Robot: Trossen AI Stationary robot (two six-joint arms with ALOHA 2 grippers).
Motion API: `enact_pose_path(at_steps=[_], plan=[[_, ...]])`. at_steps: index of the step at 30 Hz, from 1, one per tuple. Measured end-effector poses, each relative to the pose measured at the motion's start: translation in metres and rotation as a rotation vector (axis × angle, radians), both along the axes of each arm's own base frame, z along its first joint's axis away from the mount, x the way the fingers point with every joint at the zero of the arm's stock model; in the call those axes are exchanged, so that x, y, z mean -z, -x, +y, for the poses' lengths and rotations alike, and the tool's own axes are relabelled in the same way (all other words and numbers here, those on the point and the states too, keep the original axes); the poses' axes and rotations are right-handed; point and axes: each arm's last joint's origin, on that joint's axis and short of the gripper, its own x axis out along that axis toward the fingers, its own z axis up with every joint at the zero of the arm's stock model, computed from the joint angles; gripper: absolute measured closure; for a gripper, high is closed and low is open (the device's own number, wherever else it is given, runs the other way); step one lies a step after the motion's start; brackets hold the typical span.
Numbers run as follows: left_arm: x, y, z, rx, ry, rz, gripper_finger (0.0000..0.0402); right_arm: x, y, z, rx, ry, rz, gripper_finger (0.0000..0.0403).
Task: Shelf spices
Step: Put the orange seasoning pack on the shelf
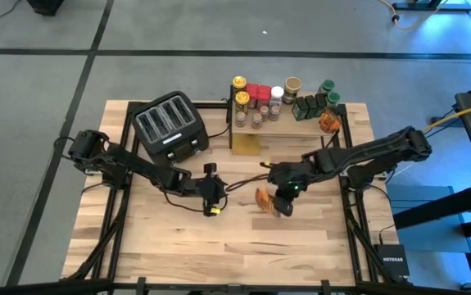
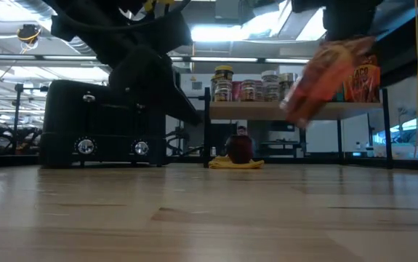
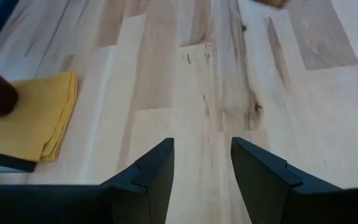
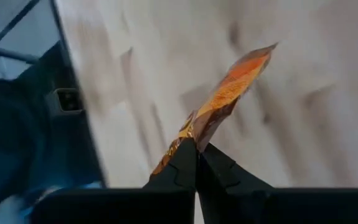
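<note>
Foil packet [image 4: 228, 93] pinched between right gripper [image 4: 197, 158] fingertips — seemingly airborne.

A robotics lab or workshop: a wooden table [image 1: 219, 238] stands on grey concrete floor [image 1: 38, 90] crossed by dark lines, cables beside the table, ceiling strip lights [image 2: 216, 33] and equipment racks behind it.

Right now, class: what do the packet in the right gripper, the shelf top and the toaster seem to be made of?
Packet pinched in the right gripper: probably foil or plastic film; thin, creased, glossy orange.
Shelf top: pale wood, matte, on thin black legs that look like metal.
Toaster: black casing, slightly shiny; plastic or coated metal, hard to tell.
</note>
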Motion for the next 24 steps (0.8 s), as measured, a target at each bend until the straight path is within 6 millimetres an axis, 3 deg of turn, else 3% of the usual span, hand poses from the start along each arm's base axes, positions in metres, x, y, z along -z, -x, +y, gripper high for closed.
enact_pose_path(at_steps=[4,10,14,24], plan=[[0.003,-0.002,0.000,0.003,-0.004,-0.001,0.0249,0.010,-0.002,0.003,0.059,-0.113,0.125,0.0397],[0.012,-0.009,-0.002,-0.001,0.005,-0.028,0.0249,0.031,0.000,0.008,0.164,-0.300,0.456,0.0397],[0.013,-0.012,-0.002,0.000,0.013,-0.060,0.0249,0.035,-0.007,0.004,0.145,-0.343,0.452,0.0395],[0.015,-0.011,-0.007,0.022,0.000,-0.046,0.0249,0.064,-0.025,-0.010,0.122,-0.240,0.455,0.0364]])
